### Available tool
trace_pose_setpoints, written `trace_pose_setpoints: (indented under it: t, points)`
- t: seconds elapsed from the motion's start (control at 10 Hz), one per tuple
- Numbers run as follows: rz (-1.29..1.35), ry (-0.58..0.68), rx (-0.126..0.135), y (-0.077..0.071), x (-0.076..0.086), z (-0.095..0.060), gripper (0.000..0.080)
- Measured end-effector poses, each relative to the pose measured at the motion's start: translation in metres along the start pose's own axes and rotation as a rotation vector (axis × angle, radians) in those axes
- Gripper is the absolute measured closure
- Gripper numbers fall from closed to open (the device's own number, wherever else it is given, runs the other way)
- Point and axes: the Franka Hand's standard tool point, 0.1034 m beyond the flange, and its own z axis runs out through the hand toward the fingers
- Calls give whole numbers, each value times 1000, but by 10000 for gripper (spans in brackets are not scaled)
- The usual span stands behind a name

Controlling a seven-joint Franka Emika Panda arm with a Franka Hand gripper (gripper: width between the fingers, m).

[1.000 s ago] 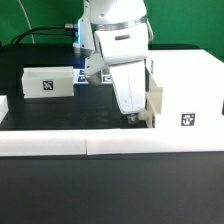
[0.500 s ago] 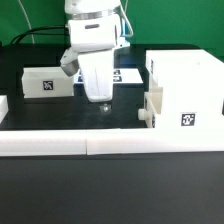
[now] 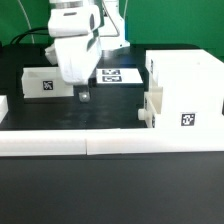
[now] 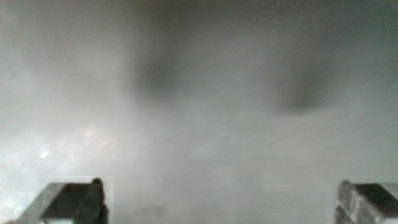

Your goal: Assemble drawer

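The tall white housing [image 3: 185, 95] stands at the exterior view's right, with a tag on its front. One small tray [image 3: 150, 108] sits partly in the housing's left opening, its knob pointing left. The second tray [image 3: 48, 82] lies on the black table at the left, showing a tag. My gripper [image 3: 83, 96] hangs just right of that second tray, close to the table. In the wrist view the gripper [image 4: 217, 205] is open, and its fingertips [image 4: 71, 205] stand wide apart over a blurred grey surface with nothing between them.
The marker board [image 3: 118, 75] lies flat behind the gripper, between the left tray and the housing. A long low white border wall [image 3: 110, 143] runs along the table's front. A white block [image 3: 3, 106] shows at the far left edge.
My arm has swung left from the housing and the partly inserted tray to beside the left tray. The tray in the housing stays where it was.
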Motion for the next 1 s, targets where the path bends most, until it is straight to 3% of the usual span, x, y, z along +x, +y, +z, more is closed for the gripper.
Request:
trace_pose_setpoints:
  t: [0.4, 0.6, 1.0]
  points:
    - [58, 1, 1, 3, -3, -2, 150]
    - [224, 1, 0, 2, -5, -2, 150]
    - [566, -8, -63, -24, -39, -18, 150]
